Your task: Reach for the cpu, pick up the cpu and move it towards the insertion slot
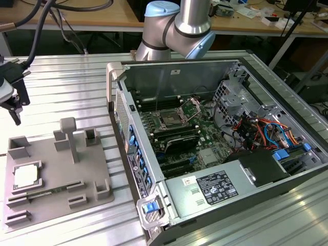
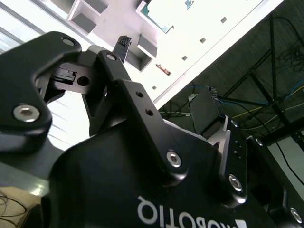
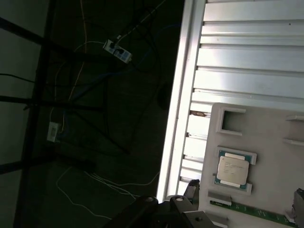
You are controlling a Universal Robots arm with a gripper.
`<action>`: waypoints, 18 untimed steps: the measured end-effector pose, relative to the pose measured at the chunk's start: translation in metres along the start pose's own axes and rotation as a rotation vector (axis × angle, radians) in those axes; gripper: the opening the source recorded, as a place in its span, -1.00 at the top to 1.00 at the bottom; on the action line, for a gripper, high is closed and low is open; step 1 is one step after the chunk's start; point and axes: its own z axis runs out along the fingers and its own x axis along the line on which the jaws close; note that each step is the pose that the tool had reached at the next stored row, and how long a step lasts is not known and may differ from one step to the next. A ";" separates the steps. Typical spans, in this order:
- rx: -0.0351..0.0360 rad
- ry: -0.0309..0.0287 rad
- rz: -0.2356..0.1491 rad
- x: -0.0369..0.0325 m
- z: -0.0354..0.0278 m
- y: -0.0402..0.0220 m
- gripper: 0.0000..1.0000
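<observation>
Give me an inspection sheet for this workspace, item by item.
Surface: ribbed metal table bearing a grey tray and an open computer case.
Job's things: cpu lies flat in the tray; insertion slot sits on the board inside the case.
Clutter: a green memory module in the tray, loose items on the benches behind.
Gripper: gripper hangs above the table beside the tray, apart from the cpu.
Cables: coloured cables inside the case.
Surroundings: wooden benches behind.

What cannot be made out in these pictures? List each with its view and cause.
gripper: cut off by the exterior view's left edge.
insertion slot contacts: exterior view, too small.
tray: first wrist view, cut off by the picture's edge.
cpu lettering: first wrist view, too small.
</observation>
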 end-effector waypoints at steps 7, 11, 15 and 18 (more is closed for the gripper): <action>0.0001 0.0001 0.000 0.0000 0.0027 -0.0001 -0.57; 0.0000 0.0002 0.000 0.0000 0.0034 -0.0001 -0.57; 0.0000 0.0001 0.000 0.0001 0.0059 -0.0002 -0.57; 0.0000 0.0000 0.000 0.0001 0.0063 -0.0002 -0.57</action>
